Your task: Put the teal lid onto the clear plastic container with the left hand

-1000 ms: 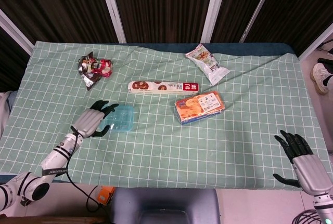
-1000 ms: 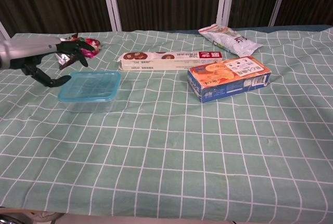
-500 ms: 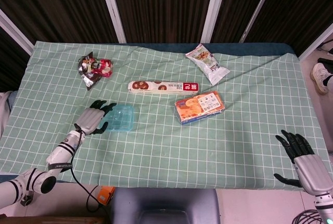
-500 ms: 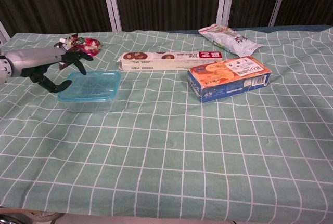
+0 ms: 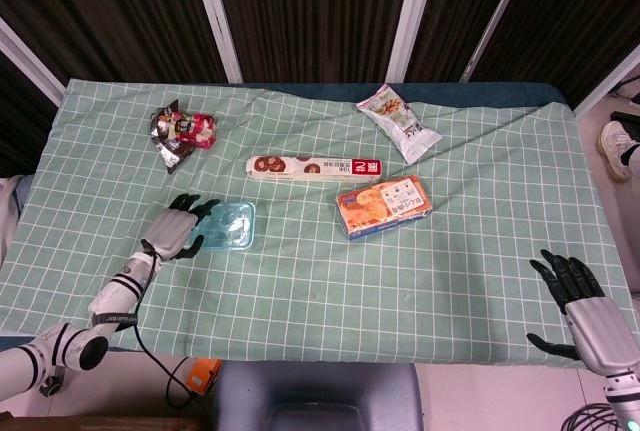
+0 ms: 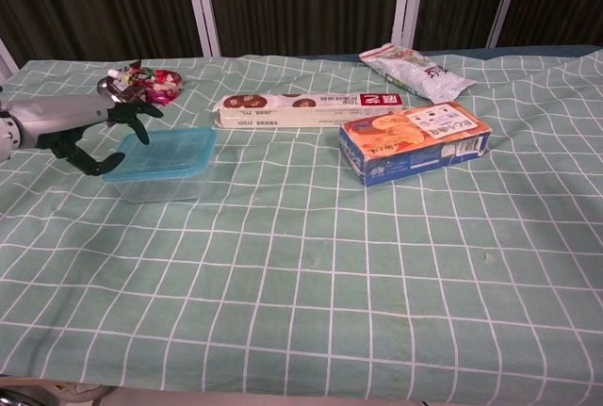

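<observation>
Writing on the packages is mostly too small for me to read. The long biscuit box (image 6: 309,107) shows round chocolate biscuits and a red end panel with pale characters I cannot make out. The orange cracker box (image 6: 415,140) has blue edging and a white label of fine print. A pale snack bag (image 6: 415,71) lies at the far side, and a crumpled red and dark wrapper (image 6: 143,85) lies far left.

All of it sits on a tabletop (image 5: 420,281) covered by a mint green cloth with a white grid, slightly wrinkled. Behind it hang dark panels with white frames.

The teal lid (image 6: 162,153) is a translucent rounded rectangle with a faint moulded grid. It sits on the clear plastic container (image 6: 158,186), lying flat. Both stand on the left part of the cloth, in front of the wrapper and to the left of the biscuit box.

My left hand (image 6: 102,126) is beside the lid's left edge, fingers spread and curved, the lower ones touching the rim and holding nothing. My right hand (image 5: 572,286) hangs off the near right corner of the tabletop, fingers apart and empty.
</observation>
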### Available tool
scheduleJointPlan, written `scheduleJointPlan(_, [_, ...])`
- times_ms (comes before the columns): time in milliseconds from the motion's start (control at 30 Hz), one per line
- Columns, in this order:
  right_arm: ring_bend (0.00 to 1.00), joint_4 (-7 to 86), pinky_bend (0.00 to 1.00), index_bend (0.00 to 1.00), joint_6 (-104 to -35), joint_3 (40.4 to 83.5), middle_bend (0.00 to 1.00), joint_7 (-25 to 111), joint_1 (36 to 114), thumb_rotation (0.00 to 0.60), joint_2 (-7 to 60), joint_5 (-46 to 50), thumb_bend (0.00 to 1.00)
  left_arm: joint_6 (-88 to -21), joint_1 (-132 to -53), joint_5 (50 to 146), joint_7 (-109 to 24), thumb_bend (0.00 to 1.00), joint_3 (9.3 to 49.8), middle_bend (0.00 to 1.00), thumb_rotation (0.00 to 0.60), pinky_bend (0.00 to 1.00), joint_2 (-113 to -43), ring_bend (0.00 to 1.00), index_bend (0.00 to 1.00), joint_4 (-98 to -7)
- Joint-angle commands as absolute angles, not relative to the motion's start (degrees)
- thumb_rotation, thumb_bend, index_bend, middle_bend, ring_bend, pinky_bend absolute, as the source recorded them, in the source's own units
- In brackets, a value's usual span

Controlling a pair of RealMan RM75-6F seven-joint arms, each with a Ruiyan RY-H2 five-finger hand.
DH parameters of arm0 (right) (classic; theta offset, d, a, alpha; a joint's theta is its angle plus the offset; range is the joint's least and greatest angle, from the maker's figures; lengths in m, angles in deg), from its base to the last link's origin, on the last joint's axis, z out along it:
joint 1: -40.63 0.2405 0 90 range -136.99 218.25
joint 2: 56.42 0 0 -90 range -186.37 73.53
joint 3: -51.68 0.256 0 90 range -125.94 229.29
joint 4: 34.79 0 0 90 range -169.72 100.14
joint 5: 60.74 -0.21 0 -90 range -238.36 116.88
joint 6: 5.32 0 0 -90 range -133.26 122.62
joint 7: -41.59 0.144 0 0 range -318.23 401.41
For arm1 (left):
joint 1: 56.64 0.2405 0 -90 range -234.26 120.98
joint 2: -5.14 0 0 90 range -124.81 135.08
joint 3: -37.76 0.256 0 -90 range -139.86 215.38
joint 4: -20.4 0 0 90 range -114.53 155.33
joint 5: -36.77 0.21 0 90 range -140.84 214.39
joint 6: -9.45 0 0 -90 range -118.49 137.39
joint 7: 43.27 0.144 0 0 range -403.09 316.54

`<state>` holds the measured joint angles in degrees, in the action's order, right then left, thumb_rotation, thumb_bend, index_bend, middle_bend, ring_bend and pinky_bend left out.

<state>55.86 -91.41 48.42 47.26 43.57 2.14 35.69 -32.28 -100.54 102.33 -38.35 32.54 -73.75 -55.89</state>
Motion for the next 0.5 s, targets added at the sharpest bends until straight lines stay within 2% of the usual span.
scheduleJointPlan(33, [0.0,55.9,0.0,0.0,-91.4,48.4,0.03,47.2,43.6,0.6,2.2,35.7,0.19,-32.2,-100.5,102.5,-38.2,0.56,32.8,0.26,0.6,0.0,-73.9,0.0,0.0,-55.7])
scheduleJointPlan(500, [0.0,56.0,0.0,0.0,-91.0,48.4,0.03,46.7,43.7,0.6,2.2,35.5,0.19,-30.9,-100.3,103.1,-38.0,0.56,33.9,0.25,0.6,0.0,-74.8,0.03,0.0,-54.7])
